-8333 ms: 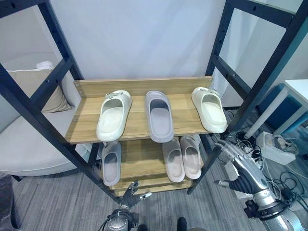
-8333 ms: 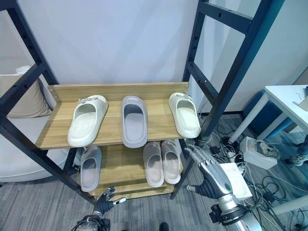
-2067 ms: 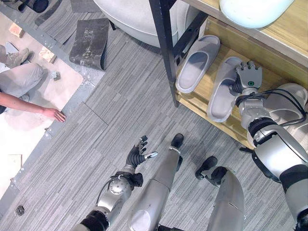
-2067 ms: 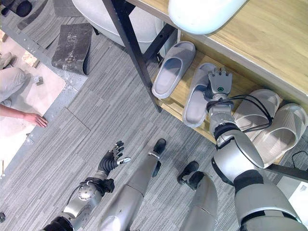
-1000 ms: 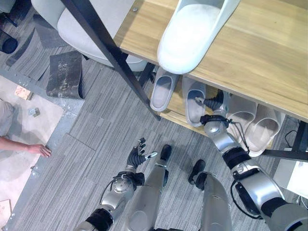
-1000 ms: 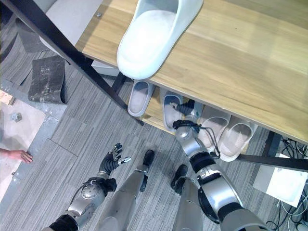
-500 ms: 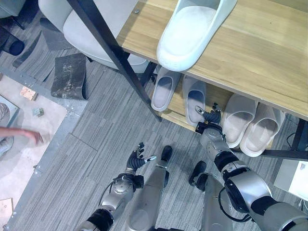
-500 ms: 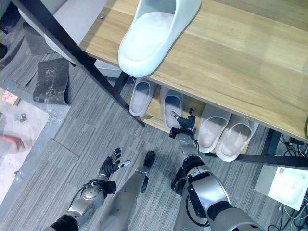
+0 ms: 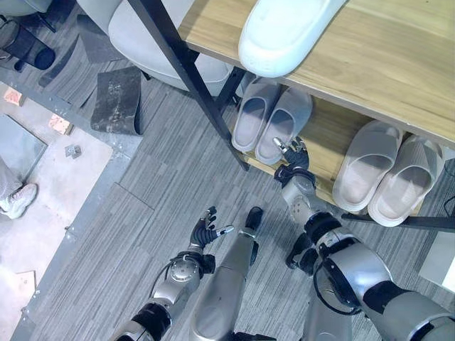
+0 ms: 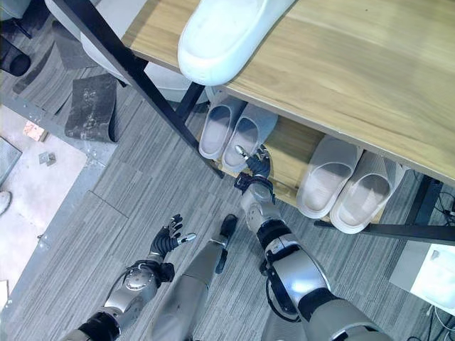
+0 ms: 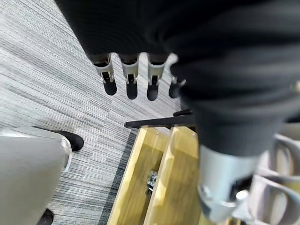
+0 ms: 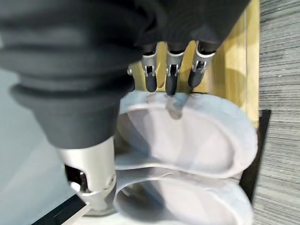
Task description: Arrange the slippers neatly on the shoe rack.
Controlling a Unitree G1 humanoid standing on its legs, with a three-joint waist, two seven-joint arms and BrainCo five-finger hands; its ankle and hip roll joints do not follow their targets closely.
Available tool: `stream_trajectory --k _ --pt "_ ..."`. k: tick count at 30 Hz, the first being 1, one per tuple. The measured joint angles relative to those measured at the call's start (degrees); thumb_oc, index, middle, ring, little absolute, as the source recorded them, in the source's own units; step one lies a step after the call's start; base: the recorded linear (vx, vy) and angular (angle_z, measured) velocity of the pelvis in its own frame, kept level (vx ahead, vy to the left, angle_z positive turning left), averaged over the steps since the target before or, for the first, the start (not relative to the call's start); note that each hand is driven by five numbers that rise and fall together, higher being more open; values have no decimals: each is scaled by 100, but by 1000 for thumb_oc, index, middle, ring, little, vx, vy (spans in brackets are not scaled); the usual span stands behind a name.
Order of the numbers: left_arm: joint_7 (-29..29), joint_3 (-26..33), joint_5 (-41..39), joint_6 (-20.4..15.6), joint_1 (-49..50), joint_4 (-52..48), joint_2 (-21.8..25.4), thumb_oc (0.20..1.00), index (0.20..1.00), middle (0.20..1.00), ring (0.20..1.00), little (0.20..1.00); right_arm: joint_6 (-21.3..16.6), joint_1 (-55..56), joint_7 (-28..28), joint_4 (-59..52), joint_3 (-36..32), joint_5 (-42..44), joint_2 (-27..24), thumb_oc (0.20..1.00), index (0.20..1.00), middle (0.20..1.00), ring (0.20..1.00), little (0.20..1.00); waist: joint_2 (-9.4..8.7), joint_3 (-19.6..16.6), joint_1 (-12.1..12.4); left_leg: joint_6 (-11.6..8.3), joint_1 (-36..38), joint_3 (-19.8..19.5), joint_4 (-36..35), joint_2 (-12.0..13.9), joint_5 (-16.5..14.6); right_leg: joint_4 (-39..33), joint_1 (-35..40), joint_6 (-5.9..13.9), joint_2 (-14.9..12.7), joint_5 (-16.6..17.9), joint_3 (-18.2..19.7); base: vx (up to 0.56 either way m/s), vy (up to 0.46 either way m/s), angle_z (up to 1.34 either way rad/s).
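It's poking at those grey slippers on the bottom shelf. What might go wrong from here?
The right hand sits at the heel of one grey slipper that lies tight against its partner; a further push might skew the pair. Both heels overhang the lower shelf edge, so a nudge may tip one onto the floor. The white slipper above also overhangs its shelf and could be bumped off.

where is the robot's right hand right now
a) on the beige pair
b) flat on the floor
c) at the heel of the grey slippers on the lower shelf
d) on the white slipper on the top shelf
c: the right hand sits with straight fingers at the heel end of the grey slippers on the lower shelf.
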Motion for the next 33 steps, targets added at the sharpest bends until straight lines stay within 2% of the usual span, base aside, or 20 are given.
stream_trajectory --k 6,9,13,14,18,21,25,28,31,33 --pt "-67 15 1 5 1 2 2 1000 1000 1000 1000 1000 51 46 5 -63 47 -47 -90 1000 1000 1000 1000 1000 -33 17 -14 0 94 -27 -108 5 10 -117 82 23 13 35 -4 5 -1 -1" --pt "-81 17 3 7 43 12 4 1000 1000 1000 1000 1000 148 341 12 -330 247 -588 -189 1000 1000 1000 1000 1000 -83 45 3 9 366 -16 -284 46 32 -329 363 55 89 91 -6 31 -13 -7" --pt "-84 71 5 11 176 79 -27 1000 1000 1000 1000 1000 273 930 20 -1220 585 -1609 -447 1000 1000 1000 1000 1000 -220 50 -173 62 879 22 -694 131 175 -803 849 173 193 288 -40 12 8 -6" --pt "-105 85 20 24 212 129 -64 1000 1000 1000 1000 1000 359 1195 63 -1508 728 -2137 -614 1000 1000 1000 1000 1000 -259 30 -287 61 1131 34 -976 178 276 -1069 1097 198 231 413 -106 98 -22 -10" --pt "-141 259 52 26 316 239 -60 1000 1000 1000 1000 1000 564 1601 166 -1564 680 -2685 -692 1000 1000 1000 1000 1000 -475 -237 -443 57 1480 87 -1383 261 354 -1519 1419 289 366 516 -66 100 -25 -13" --pt "-199 301 58 71 422 359 -69 1000 1000 1000 1000 1000 615 2155 282 -1613 487 -2640 -548 1000 1000 1000 1000 1000 -574 -465 -488 94 1895 213 -1730 373 399 -1948 1796 318 500 648 -23 117 -11 -20" --pt "-357 415 242 181 661 363 -105 1000 1000 1000 1000 1000 588 3277 746 -2426 574 -2083 -537 1000 1000 1000 1000 1000 -556 -767 -593 143 2422 346 -2151 470 458 -2533 2334 334 672 850 36 89 -8 -20" --pt "-466 694 308 257 828 322 -111 1000 1000 1000 1000 1000 584 4107 1271 -3202 734 -1735 -810 1000 1000 1000 1000 1000 -498 -1026 -758 156 2673 380 -2418 531 470 -3004 2650 369 792 1017 46 92 -11 -9" --pt "-542 835 454 268 1061 254 -53 1000 1000 1000 1000 1000 584 4527 1713 -3576 806 -1444 -1053 1000 1000 1000 1000 1000 -480 -1213 -830 157 2906 410 -2608 563 511 -3387 2947 421 869 1137 55 123 -5 -9" --pt "-677 931 555 282 1139 203 -98 1000 1000 1000 1000 1000 581 5074 2153 -4344 833 -1231 -1332 1000 1000 1000 1000 1000 -456 -1306 -857 148 3160 504 -2866 601 560 -3683 3190 465 934 1259 63 47 2 -11"
